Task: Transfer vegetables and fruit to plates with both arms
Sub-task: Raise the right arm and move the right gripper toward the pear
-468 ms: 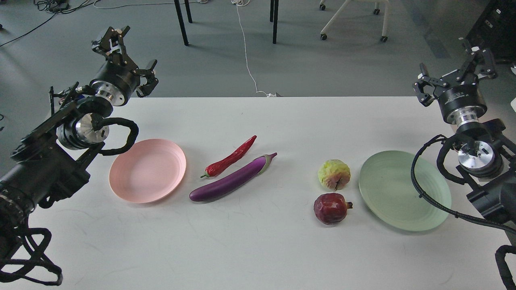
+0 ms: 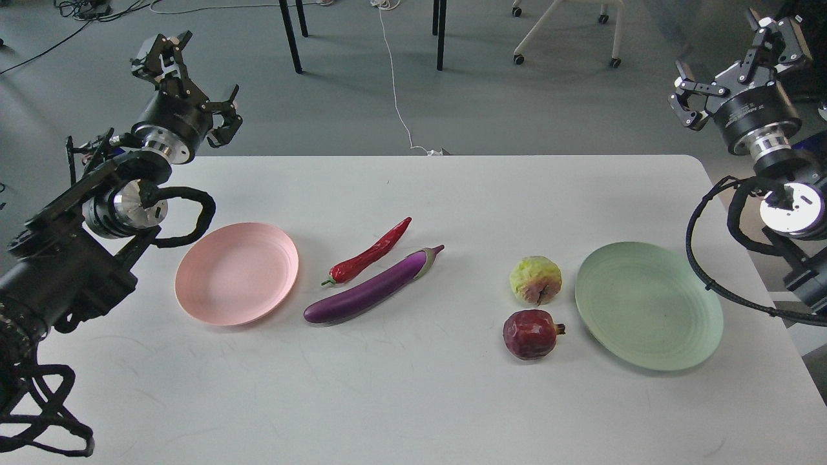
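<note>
A purple eggplant [image 2: 373, 288] and a red chili pepper [image 2: 369, 253] lie side by side mid-table, right of the pale pink plate [image 2: 237, 272]. A yellow-green fruit [image 2: 535, 279] and a dark-red pomegranate [image 2: 532, 333] sit just left of the pale green plate [image 2: 648, 305]. Both plates hold nothing. My left gripper [image 2: 188, 81] is open and empty, raised beyond the table's far left corner. My right gripper [image 2: 733, 55] is open and empty, raised beyond the far right corner.
The white table [image 2: 413, 400] has its far edge just under both grippers. Beyond it are chair legs [image 2: 291, 35], a white cable [image 2: 395, 84] on the grey floor and a wheeled chair base [image 2: 562, 32].
</note>
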Tool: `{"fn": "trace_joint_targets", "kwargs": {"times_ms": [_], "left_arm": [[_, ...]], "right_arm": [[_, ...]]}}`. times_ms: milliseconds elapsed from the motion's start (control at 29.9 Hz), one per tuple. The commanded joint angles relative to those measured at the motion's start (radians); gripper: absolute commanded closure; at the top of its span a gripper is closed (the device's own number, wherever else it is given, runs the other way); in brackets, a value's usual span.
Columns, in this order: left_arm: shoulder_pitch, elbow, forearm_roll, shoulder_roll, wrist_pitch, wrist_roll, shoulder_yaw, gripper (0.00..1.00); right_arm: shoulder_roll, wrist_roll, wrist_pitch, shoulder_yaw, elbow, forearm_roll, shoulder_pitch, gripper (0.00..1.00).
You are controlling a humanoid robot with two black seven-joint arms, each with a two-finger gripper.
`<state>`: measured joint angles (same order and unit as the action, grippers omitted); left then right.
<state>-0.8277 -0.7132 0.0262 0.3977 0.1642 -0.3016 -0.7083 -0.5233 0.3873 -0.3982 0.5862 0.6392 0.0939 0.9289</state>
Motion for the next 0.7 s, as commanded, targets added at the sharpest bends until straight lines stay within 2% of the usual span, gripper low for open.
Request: {"fn": "trace_joint_targets", "kwargs": {"times_ms": [0,33,67,267,468,668], "left_arm": [[0.005,0.0,0.008,-0.002,0.015,-0.002,0.01,0.02],[0.005,0.0,0.008,-0.002,0.015,-0.002,0.01,0.02],[0.009,0.001,0.008,-0.003,0.047,-0.002,0.01,0.02],[0.005,0.001,0.0,0.015,0.08,-0.002,0.0,0.02],[0.005,0.001,-0.002,0.018,0.074,-0.004,-0.007,0.02],[0.007,0.001,-0.003,0.049,0.078,-0.004,-0.007,0.02]], "right_arm": [[-0.024,0.001,-0.011,-0.259,0.026,-0.002,0.183,0.01],[-0.024,0.001,-0.011,-0.259,0.027,-0.002,0.183,0.01],[-0.035,0.002,-0.024,-0.42,0.052,-0.022,0.29,0.01],[-0.018,0.005,-0.025,-0.757,0.123,-0.245,0.553,0.01],[0.141,0.012,-0.024,-1.129,0.192,-0.488,0.747,0.02],[0.238,0.015,-0.018,-1.391,0.313,-0.764,0.815,0.04]]}}
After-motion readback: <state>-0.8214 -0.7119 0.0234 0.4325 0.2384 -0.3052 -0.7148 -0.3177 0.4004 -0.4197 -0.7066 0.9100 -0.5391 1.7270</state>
